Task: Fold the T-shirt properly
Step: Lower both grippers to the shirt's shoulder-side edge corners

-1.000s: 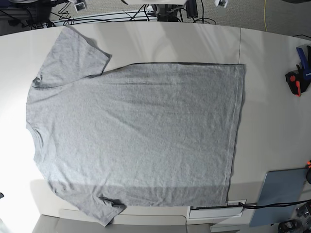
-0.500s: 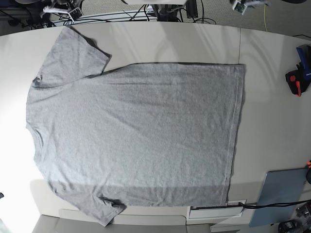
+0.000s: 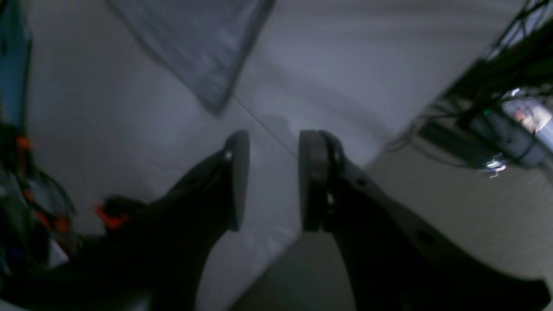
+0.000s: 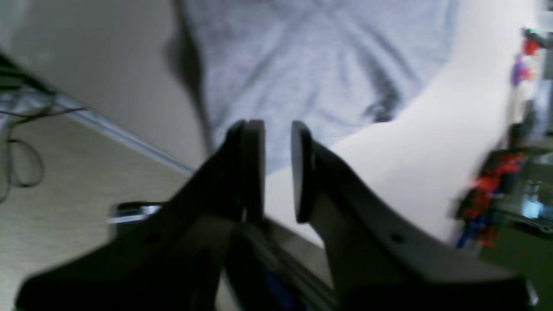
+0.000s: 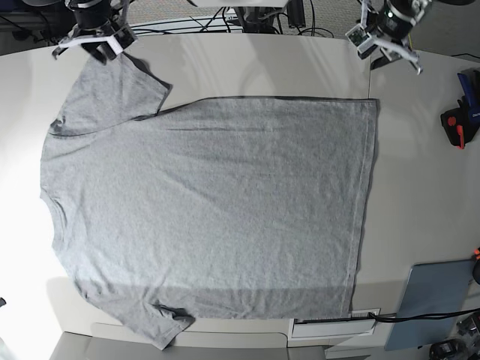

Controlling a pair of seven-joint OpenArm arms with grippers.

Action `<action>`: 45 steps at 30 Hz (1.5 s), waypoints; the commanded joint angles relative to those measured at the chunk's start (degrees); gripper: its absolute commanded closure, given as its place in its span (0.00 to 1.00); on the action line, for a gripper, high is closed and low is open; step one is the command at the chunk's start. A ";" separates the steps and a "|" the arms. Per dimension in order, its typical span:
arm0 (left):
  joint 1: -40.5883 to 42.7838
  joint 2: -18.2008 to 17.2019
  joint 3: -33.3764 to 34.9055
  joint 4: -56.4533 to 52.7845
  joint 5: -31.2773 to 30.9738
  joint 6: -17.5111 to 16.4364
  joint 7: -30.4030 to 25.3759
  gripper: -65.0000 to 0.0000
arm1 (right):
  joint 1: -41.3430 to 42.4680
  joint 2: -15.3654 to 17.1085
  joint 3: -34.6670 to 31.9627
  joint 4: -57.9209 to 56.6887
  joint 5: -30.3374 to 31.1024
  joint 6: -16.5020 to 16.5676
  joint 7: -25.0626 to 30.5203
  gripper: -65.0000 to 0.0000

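The heather-grey T-shirt [image 5: 217, 202] lies flat on the pale table [image 5: 420, 195], plain side up, with its collar at the left and its hem at the right. My right gripper [image 5: 94, 46] hovers at the far left, by the upper sleeve [image 5: 116, 86]. In the right wrist view this gripper [image 4: 276, 168] stands open by a narrow gap, empty, with the T-shirt [image 4: 311, 65] beyond it. My left gripper [image 5: 390, 46] hangs over the table's far edge, above the hem's far corner [image 5: 373, 101]. It [image 3: 274, 177] is open and empty in the left wrist view, with a T-shirt corner [image 3: 203, 52] ahead.
A red-and-black clamp [image 5: 455, 126] and a blue clamp [image 5: 470, 86] lie at the right edge. A grey-blue flat pad [image 5: 433, 300] sits at the near right with a cable. More cables [image 5: 225, 19] run behind the table. A seam [image 5: 370, 67] crosses the tabletop.
Both arms have come down into the base view from the top edge, one at each far corner of the T-shirt. The T-shirt has not moved.
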 commanded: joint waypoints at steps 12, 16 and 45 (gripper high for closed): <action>-13.46 -1.81 0.11 -5.33 -2.78 -10.95 -5.66 0.60 | 2.95 0.48 0.17 0.98 -5.22 -0.52 -4.39 0.82; -17.35 -2.34 3.58 -8.63 -2.73 -10.97 -5.62 0.60 | 3.67 0.50 0.17 0.98 -9.40 -0.55 -3.87 0.82; -33.88 -2.99 10.84 -29.11 0.44 -16.48 -8.70 0.60 | 5.84 0.48 0.17 1.01 -13.57 -0.76 -2.86 0.82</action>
